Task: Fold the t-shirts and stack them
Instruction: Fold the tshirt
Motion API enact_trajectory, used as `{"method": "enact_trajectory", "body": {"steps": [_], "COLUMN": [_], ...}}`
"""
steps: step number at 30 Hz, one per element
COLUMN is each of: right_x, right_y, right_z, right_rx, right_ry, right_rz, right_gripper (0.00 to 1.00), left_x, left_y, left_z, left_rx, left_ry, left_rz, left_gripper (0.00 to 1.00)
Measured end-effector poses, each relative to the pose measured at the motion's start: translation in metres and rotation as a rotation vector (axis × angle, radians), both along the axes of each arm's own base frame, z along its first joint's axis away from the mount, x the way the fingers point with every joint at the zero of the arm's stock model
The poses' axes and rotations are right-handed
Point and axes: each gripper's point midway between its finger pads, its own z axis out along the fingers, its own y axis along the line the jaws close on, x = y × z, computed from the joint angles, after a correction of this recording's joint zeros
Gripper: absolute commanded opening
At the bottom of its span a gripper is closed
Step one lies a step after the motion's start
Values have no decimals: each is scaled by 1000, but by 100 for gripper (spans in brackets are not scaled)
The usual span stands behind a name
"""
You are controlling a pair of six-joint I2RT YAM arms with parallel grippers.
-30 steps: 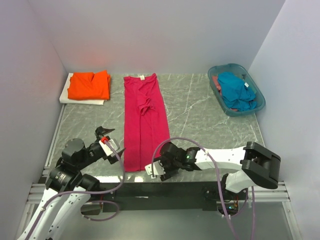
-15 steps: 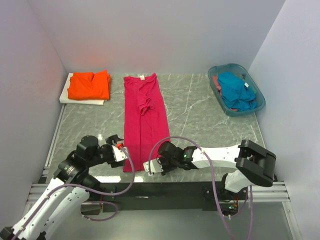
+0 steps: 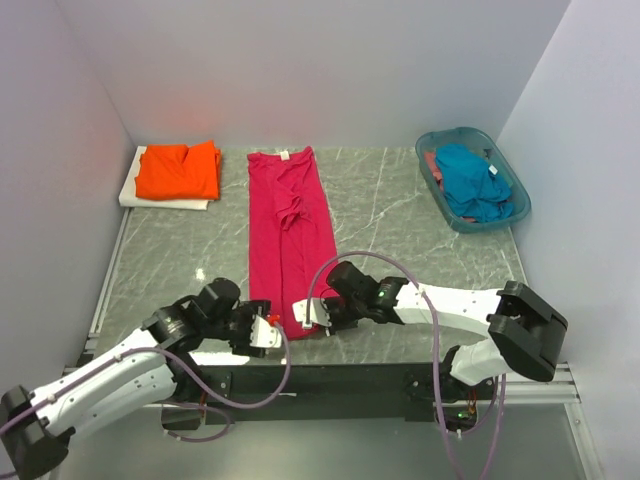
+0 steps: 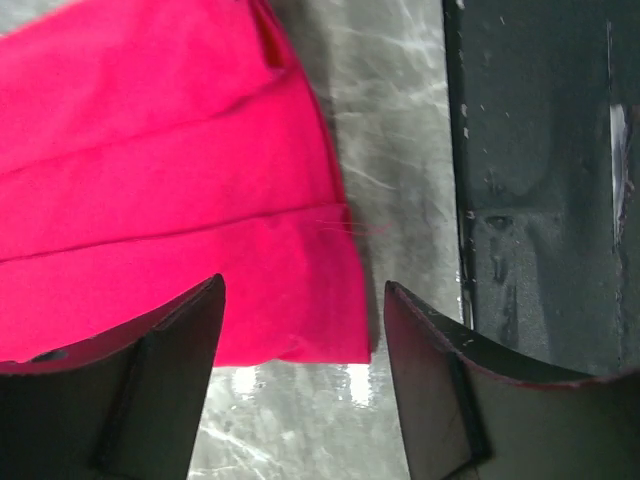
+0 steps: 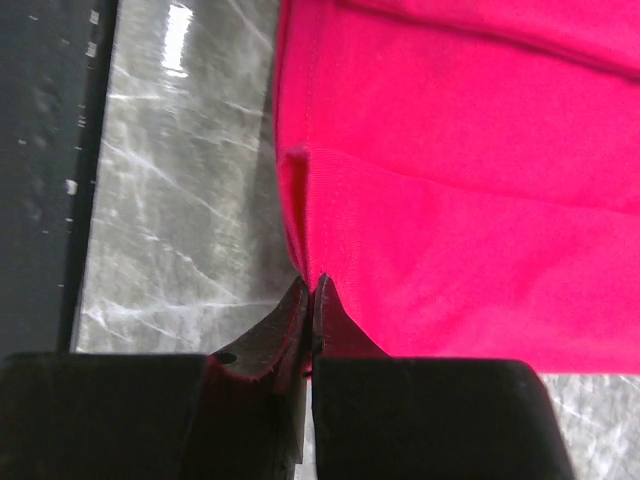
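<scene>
- Top view: the magenta shirt (image 3: 290,235) lies as a long strip mid-frame. The orange shirt (image 3: 180,170) is upper left, the teal shirt (image 3: 472,180) in the basket (image 3: 478,227) upper right. The left gripper (image 3: 268,330) and right gripper (image 3: 312,312) meet the strip's lower end.
- Left wrist: left gripper released, fingers straddling the magenta shirt's lower-right corner.
- Right wrist: right gripper clenched on the magenta shirt's edge, lower centre.
</scene>
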Motion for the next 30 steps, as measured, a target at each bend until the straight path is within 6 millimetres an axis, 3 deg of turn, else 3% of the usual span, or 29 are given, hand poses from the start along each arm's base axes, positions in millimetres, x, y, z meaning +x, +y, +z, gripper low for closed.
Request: {"method": "enact_trajectory", "body": {"steps": [4,14,18,30], "right_x": [-4,-5,-5,-5], "right_y": [0,0,0,1], "right_z": [1,12,12,14], "right_rx": [6,45,45,52], "right_ry": [26,35,35,34], "right_rz": [7,12,13,13], "right_gripper": [0,0,0,0], "left_x": [-4,1,5,13], "left_y": [-3,3,5,4], "left_z": [-15,-45,-55,-66], "left_rx": [62,164,194,226], "left_ry": [14,-26,-39,-36], "left_rz": [-24,0,20,92], "left_gripper": [63,63,57,49]}}
